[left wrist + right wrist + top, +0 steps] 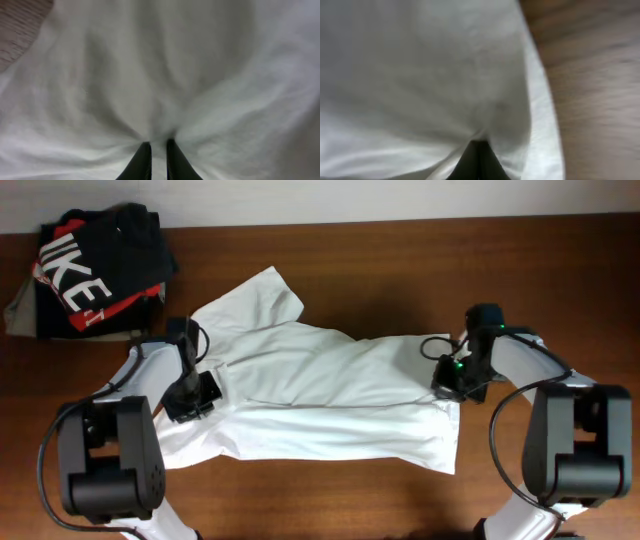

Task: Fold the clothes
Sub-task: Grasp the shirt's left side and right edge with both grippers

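White cotton, thin and soft, lies spread over the middle of the wooden table [400, 260]: the white T-shirt [330, 380] is mostly opened out flat and is far from a finished fold. A straight crease runs along its length a little below the midline, so one lengthwise flap may already be laid over, though I cannot tell that for sure. One sleeve [262, 292] sticks out loose toward 11 o'clock, the cloth is rumpled, and no crosswise fold shows, so I judge the task to be at an early stage, with the sleeve to tuck in and the body to double over and square up. Its long axis runs from 9 o'clock to 3 o'clock in the overhead view, tilted slightly so the 3 o'clock end sits lower; the shoulder end points to 9 o'clock and the straight hem [452, 435] to 3 o'clock. The neck mark is not visible. The left gripper [195, 395] sits on the 9 o'clock end, its fingers nearly together with a pucker of white fabric pinched between them. The right gripper [455, 375] sits at the 3 o'clock end just inside the hem, its fingers pressed together on a gathered tuck of the same cloth. Well apart, at 10 o'clock, a black shirt with white letters [85, 275] rests on a grey-olive folded garment [18, 315].
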Robot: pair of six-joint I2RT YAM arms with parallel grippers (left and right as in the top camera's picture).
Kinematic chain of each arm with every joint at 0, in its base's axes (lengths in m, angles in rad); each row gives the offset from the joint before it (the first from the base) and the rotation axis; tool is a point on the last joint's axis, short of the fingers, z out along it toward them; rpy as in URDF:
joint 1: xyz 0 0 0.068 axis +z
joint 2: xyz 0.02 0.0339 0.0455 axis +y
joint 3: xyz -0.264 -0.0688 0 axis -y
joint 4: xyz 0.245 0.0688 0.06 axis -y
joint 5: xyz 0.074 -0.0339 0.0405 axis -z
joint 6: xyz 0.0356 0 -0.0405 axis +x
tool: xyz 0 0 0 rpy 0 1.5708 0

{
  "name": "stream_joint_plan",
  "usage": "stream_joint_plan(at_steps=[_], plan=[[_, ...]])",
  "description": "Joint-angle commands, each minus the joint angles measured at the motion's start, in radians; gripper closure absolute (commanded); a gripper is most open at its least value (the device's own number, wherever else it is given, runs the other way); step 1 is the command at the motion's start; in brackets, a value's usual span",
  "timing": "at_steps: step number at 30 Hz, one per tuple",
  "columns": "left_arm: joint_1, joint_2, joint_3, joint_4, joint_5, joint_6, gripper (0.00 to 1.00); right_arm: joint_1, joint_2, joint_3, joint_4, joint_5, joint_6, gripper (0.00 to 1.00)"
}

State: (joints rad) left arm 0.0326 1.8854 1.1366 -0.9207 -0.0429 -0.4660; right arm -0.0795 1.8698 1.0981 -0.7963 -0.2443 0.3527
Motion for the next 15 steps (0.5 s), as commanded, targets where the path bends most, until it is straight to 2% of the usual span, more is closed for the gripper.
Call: stream_joint_plan(at_steps=[1,5,7,10,11,12,13,14,15], plan=[[0.067,0.026,-0.006,0.030,-0.006,-0.080,0.89,-0.121,0.046,-0.010,-0.035,0.126,0.026,0.96],[0.132,0.025,-0.006,0.011,-0.005,-0.080,0.96,-0.170,0.046,0.024,-0.045,0.126,0.021,0.96],[0.129,0.004,0.011,-0.016,-0.005,-0.080,0.96,-0.170,0.046,0.099,-0.107,0.126,0.021,0.96],[0.097,-0.119,0.043,-0.042,-0.005,-0.079,0.96,-0.169,0.037,0.265,-0.243,0.124,0.018,0.96],[0.072,-0.182,0.063,-0.042,-0.005,-0.078,0.80,-0.169,0.035,0.323,-0.275,0.116,0.018,0.96],[0.043,-0.227,0.087,-0.039,-0.005,-0.053,0.61,-0.169,0.035,0.367,-0.290,0.083,-0.014,0.83],[-0.001,-0.269,0.132,-0.038,-0.005,-0.039,0.22,-0.169,0.035,0.396,-0.286,0.010,-0.043,0.29],[-0.035,-0.281,0.173,-0.037,-0.003,-0.027,0.15,-0.169,0.035,0.400,-0.267,-0.031,-0.043,0.12],[-0.090,-0.281,0.245,-0.021,0.025,0.025,0.13,-0.168,0.035,0.399,-0.227,-0.092,-0.058,0.05]])
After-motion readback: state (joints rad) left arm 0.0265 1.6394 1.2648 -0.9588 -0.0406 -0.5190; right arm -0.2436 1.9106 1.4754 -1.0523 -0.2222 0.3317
